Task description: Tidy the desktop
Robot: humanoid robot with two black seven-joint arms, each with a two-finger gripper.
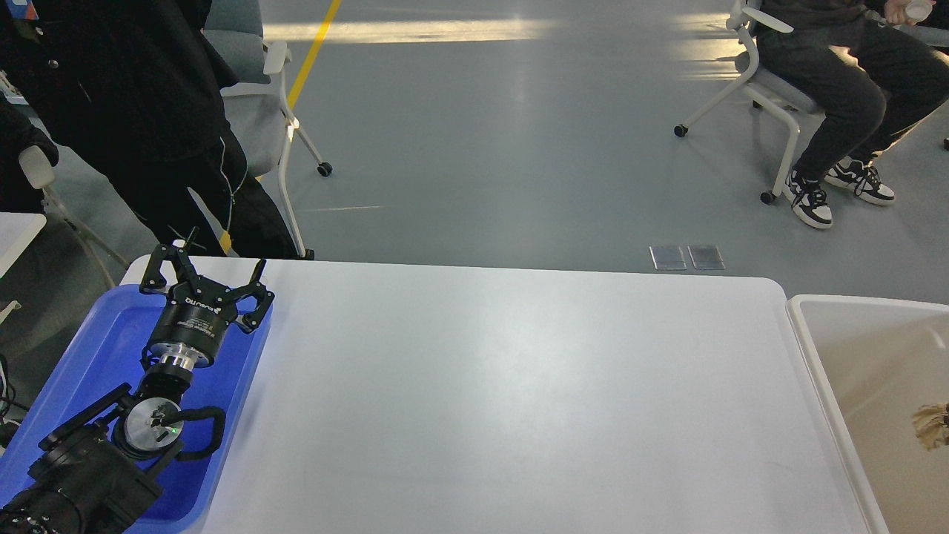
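Observation:
The desktop (504,400) is a large smooth white tabletop with rounded corners; no loose object shows on its surface. My left gripper (211,259) is open and empty, its two black fingers spread wide above the far end of the blue tray (89,348). The left arm comes in from the bottom left over that tray. My right arm and gripper are out of view.
An off-white rimmed bin (815,371) stands against the desktop's right edge with a tan crumpled item (933,426) inside. A person in black (148,111) stands behind the table's far left corner beside a chair (267,111). Another person (838,111) sits far right.

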